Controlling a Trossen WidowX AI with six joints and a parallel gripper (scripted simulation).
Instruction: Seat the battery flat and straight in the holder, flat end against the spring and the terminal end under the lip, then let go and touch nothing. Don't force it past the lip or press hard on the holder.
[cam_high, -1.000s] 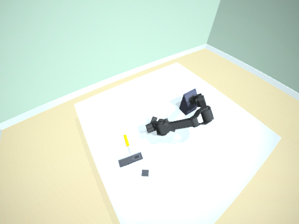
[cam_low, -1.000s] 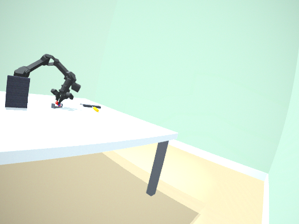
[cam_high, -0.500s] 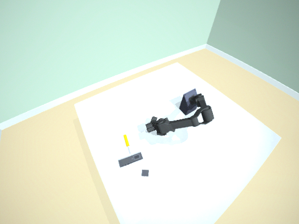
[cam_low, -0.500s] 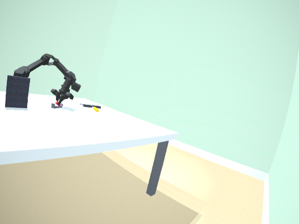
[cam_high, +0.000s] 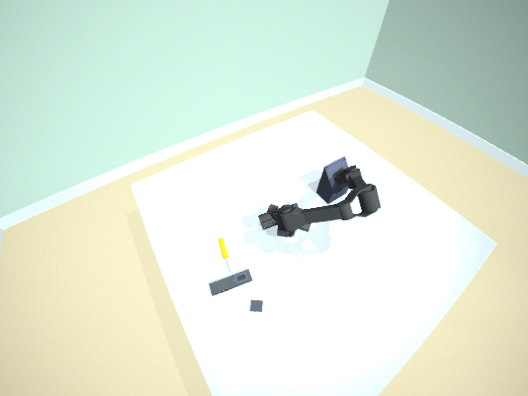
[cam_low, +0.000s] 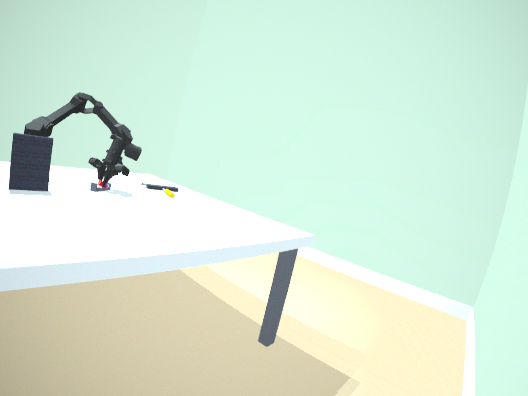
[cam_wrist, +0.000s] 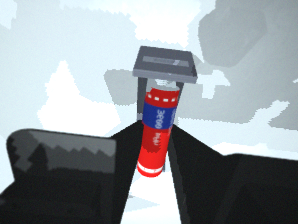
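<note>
The battery (cam_wrist: 158, 142) (cam_low: 101, 183), red with a blue band, is between the fingers of my gripper (cam_wrist: 155, 127) (cam_low: 104, 184) (cam_high: 261, 223), which is shut on it. The grey holder (cam_wrist: 142, 100) (cam_low: 94, 188) is under the battery on the table. In the wrist view the battery's far end lies between the holder's side walls, just short of the slotted end block. A bit of pale spring shows in that gap. The battery runs slightly askew to the side walls. The fingers hide the holder's near part, so the lip and seating depth cannot be told. The top view does not show the holder clearly.
A yellow-handled screwdriver (cam_high: 223, 249) (cam_low: 169, 193) lies beside a long dark device (cam_high: 222, 286) (cam_low: 161, 188). A small dark square (cam_high: 256, 305) lies near the device. The arm's dark base block (cam_high: 331, 185) (cam_low: 31, 162) stands on the white table (cam_high: 350, 300) (cam_low: 175, 235).
</note>
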